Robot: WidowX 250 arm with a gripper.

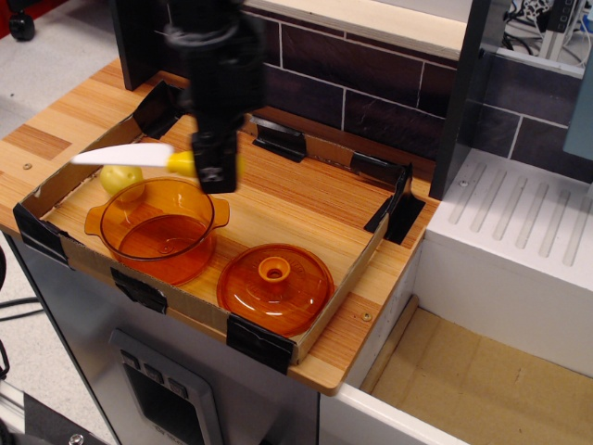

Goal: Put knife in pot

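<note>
Hidden, cropped and blurred parts of the scene

The black robot gripper covers most of the yellow handle of the white-bladed toy plastic knife, so the handle's end and the finger contact cannot be made out; the arm above runs off the top edge. The knife's blade crosses the small yellow-green round fruit, whose lower part sits behind the rim of the translucent orange plastic pot. Gripper and blade look slightly motion-blurred.

You have only one view here. It looks down at an angle from the front onto the counter, quite near, facing the dark brick wall.
</note>
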